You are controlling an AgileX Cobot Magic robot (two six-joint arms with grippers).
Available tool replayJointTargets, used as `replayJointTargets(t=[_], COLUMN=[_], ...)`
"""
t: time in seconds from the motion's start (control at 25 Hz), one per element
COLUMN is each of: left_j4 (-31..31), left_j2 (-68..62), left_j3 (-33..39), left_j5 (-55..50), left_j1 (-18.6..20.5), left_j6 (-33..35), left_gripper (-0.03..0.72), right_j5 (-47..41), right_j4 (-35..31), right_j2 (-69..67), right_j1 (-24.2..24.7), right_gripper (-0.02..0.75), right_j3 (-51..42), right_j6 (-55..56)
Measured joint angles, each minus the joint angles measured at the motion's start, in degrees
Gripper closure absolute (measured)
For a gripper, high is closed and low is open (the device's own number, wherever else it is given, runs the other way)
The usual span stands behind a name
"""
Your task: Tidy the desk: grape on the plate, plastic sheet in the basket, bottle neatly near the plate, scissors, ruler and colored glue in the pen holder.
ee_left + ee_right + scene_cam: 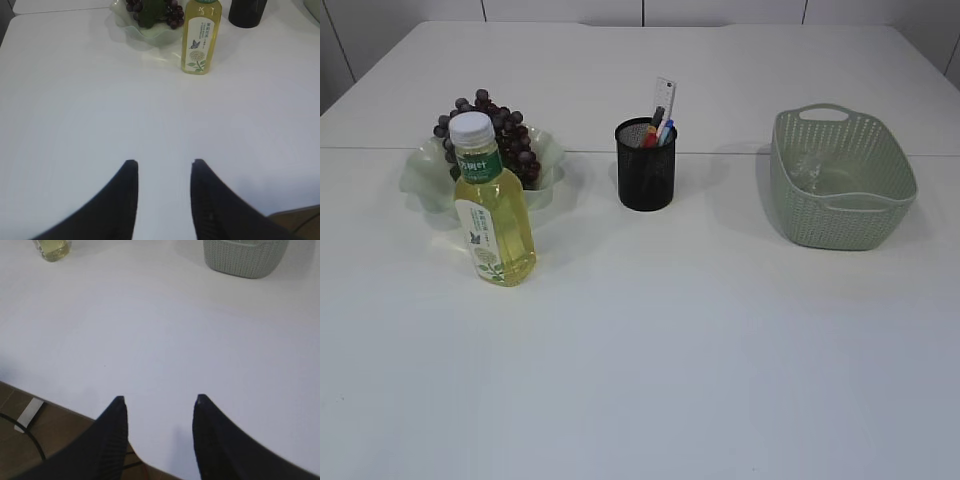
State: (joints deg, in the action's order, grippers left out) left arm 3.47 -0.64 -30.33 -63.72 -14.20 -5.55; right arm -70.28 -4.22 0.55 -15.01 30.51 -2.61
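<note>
Left claw (162,172) and right claw (160,407), nearest the viewer, hang partly open and empty over the bare front of the surface (650,380). Beyond the left claw, the bottle (492,205) stands upright, long axis vertical, just in front of the plate (420,175), which carries the grape (505,140). Right of the plate, the pen holder (646,165) contains coloured items. Farthest right of the plate, the basket (840,180) appears to hold the plastic sheet (810,170). Judged complete; no move pending.
</note>
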Motion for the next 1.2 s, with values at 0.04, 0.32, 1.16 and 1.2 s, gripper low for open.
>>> replayJointTargets(t=[0.04,0.32,1.16,1.2], left_j4=[0.03,0.12,0.94,0.94], left_j2=[0.0,0.0,0.0,0.0], left_j3=[0.0,0.0,0.0,0.0], left_j5=[0.0,0.0,0.0,0.0], left_j1=[0.0,0.0,0.25,0.56], left_j6=[0.0,0.0,0.0,0.0], left_gripper=[0.422,0.216,0.203,0.205], right_j5=[0.86,3.79,4.04,4.04], right_j4=[0.43,1.02,1.15,1.26], right_j2=[0.0,0.0,0.42,0.42], right_j1=[0.0,0.0,2.85,4.37], right_gripper=[0.388,0.388,0.388,0.388], right_j3=[-0.14,-2.04,-2.04,-2.04], right_j6=[0.0,-0.23,-0.29,-0.29])
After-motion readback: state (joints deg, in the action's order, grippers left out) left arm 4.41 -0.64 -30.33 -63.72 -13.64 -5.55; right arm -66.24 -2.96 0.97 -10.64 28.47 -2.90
